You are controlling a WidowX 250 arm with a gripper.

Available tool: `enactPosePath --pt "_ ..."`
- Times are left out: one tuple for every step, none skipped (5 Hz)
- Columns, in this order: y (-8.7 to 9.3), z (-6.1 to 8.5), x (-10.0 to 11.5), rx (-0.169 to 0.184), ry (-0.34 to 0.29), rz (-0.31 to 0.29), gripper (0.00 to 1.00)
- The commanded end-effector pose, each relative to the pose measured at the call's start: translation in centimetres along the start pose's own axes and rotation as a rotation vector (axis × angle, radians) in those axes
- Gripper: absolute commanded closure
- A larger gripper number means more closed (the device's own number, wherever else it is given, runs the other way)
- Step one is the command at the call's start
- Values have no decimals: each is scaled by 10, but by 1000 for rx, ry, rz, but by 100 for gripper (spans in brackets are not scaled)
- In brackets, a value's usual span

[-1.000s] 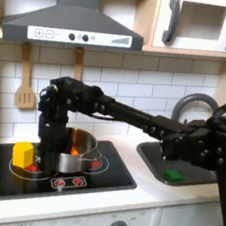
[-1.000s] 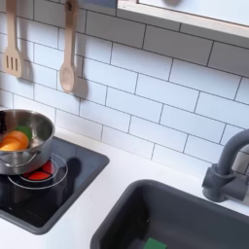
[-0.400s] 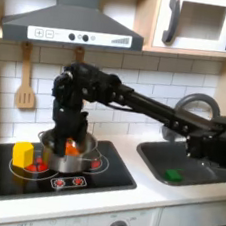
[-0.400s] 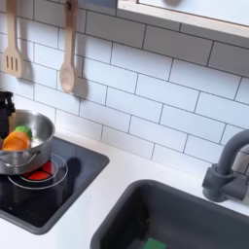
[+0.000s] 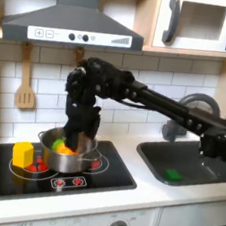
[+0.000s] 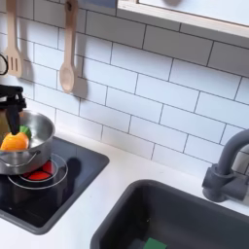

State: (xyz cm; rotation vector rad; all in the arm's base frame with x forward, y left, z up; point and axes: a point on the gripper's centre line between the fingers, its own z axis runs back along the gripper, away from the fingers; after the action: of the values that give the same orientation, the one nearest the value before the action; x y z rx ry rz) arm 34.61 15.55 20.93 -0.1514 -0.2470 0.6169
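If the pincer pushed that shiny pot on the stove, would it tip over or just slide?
The pot would probably slide: it looks wide and low, resting flat on the smooth black stove. It seems a thin metal toy, so likely light and easy to shift. The orange toy food inside might roll about.

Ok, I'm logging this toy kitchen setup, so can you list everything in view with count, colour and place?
Pot: one, silver, on the stove, holding orange and green toy food.
Yellow block: one, on the stove, first exterior view's left of the pot.
Stove: one, black with red burner rings.
Spatula and spoon: one each, wooden, hanging on the tiled wall.
Range hood: one, grey, above the stove.
Microwave: one, top right in the first exterior view.
Sink: one, dark grey, with a green item inside.
Faucet: one, grey, behind the sink.
Gripper: one, black, over the pot.
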Motion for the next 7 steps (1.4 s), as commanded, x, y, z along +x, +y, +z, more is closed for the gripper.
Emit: enactPosePath --pt "-8 -11 11 -25 19 -16 0" --pt "-10 -11 19 -29 9 -16 0" --pt "-14 -22 21 -17 5 -27 0" --pt "-19 -26 18 -7 5 -21 0" --pt "-30 -27 20 2 -23 -33 0" --pt "-36 -33 24 -1 -24 -36 0" --pt "-34 -43 23 12 -2 -34 0"
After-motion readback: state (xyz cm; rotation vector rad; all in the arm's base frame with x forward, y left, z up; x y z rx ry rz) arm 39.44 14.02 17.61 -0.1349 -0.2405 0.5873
